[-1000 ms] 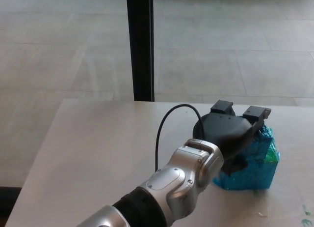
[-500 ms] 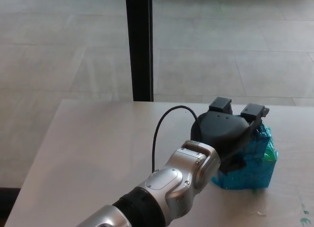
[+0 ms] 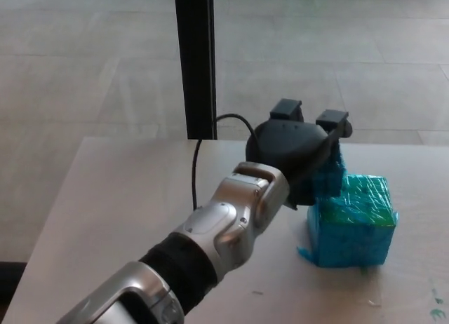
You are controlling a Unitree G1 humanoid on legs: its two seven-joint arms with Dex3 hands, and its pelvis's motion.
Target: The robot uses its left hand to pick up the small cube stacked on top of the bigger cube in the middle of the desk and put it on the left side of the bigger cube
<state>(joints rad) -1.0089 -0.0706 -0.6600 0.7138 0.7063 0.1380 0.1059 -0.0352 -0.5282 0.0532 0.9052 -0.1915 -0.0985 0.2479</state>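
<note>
Two cubes are parting near the desk's [image 3: 126, 198] right edge: the left hand [image 3: 298, 145] is clamping the small cube [image 3: 328, 175] (light, rigid, likely slick-wrapped) by opposite faces, beside the bigger cube's [image 3: 354, 229] top-left corner.

Beyond the hand we see a black vertical post [image 3: 194, 61] rising from behind the far edge of the table, just left of the hand's top. Behind it spreads a pale tiled floor [image 3: 330, 50], its grout lines running past on both sides. Under the hand lies a light, matte tabletop [image 3: 126, 205], bare to its left. Faint green marks [image 3: 438, 308] sit at the table's near right corner, well right of the hand.
</note>
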